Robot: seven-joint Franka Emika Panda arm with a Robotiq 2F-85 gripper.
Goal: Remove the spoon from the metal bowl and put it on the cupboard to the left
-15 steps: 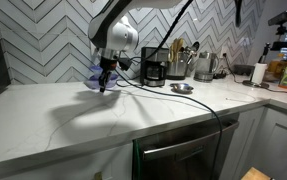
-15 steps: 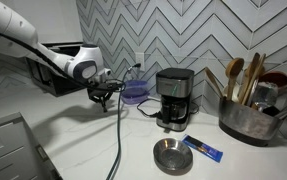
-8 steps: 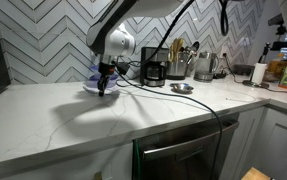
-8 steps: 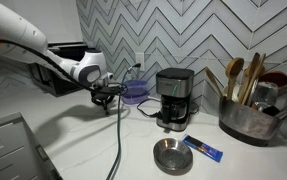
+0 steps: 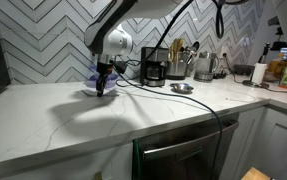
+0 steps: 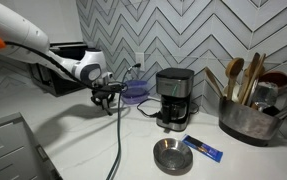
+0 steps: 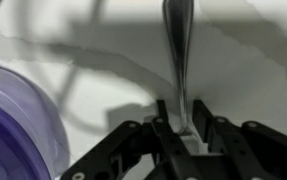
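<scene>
Spoon being released from the robot's hand: the wrist view shows the two fingers opening around its narrow stem, with the broader end pointing away from them over the pale, grey-veined counter. Whether the spoon's far end touches the surface cannot be told.

In both exterior views the hand hangs low over the marble-look counter of the white cupboard, just beside a translucent purple bowl that stands near the chevron-tiled wall. The same bowl fills the lower left corner of the wrist view.

The metal bowl sits well apart from the hand, on the far side of the black coffee maker and closer to the counter's front edge. A blue packet lies just beside it.

A black cable trails from the arm across the counter and down over its edge — in an exterior view it drops past the dark dishwasher front. Long-handled utensils stand bunched upright in a metal container beyond the coffee maker.
</scene>
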